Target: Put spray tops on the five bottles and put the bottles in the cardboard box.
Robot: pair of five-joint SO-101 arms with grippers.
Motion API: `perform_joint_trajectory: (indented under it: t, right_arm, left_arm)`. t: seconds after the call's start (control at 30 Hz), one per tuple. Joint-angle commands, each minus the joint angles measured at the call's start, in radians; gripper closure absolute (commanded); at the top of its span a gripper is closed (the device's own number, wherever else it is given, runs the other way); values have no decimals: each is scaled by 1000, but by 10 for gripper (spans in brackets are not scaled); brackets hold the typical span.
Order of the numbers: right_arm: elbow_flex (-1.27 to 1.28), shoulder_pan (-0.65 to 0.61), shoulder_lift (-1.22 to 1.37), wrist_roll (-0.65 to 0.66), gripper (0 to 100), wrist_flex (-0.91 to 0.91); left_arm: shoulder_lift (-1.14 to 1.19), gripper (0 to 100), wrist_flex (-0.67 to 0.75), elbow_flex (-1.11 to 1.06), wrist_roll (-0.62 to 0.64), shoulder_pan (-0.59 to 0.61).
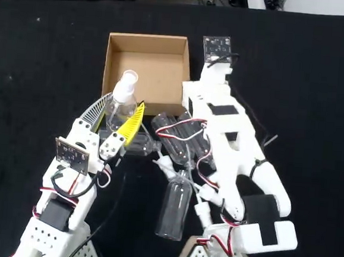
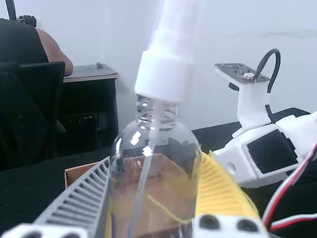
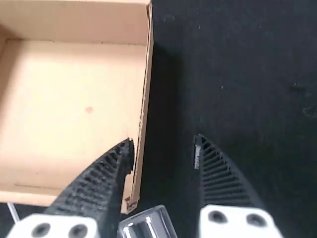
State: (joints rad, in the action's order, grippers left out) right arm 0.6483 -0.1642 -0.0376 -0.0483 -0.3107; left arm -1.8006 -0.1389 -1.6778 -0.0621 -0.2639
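My left gripper (image 1: 123, 104) (image 2: 157, 163) is shut on a clear bottle (image 1: 120, 108) (image 2: 153, 168) that stands upright with a white spray top (image 1: 128, 80) (image 2: 168, 64) on it, just in front of the cardboard box (image 1: 147, 43). The box (image 3: 74, 99) holds nothing. My right gripper (image 3: 163, 144) hangs open over the box's right wall, one finger inside and one outside. The base of a lying bottle shows close below it. Several more clear bottles lie on the black table, one (image 1: 174, 209) near the front and others (image 1: 170, 131) under the right arm (image 1: 226, 121).
Thin dip tubes and a white spray top (image 1: 202, 211) lie among the lying bottles. The black cloth (image 1: 306, 85) is bare to the right of the box and at the far left. A person sits in the room behind, away from the table.
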Motion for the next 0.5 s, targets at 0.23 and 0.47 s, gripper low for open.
perform_joint_trajectory:
  t: [0.23, 0.47]
  right_arm:
    - [130, -52, -130, -87, 825, 216]
    - [42, -40, 82, -87, 825, 265]
  left_arm:
    - [-17, 967, 14, -22, 12, -7]
    - [-17, 967, 14, -22, 12, -2]
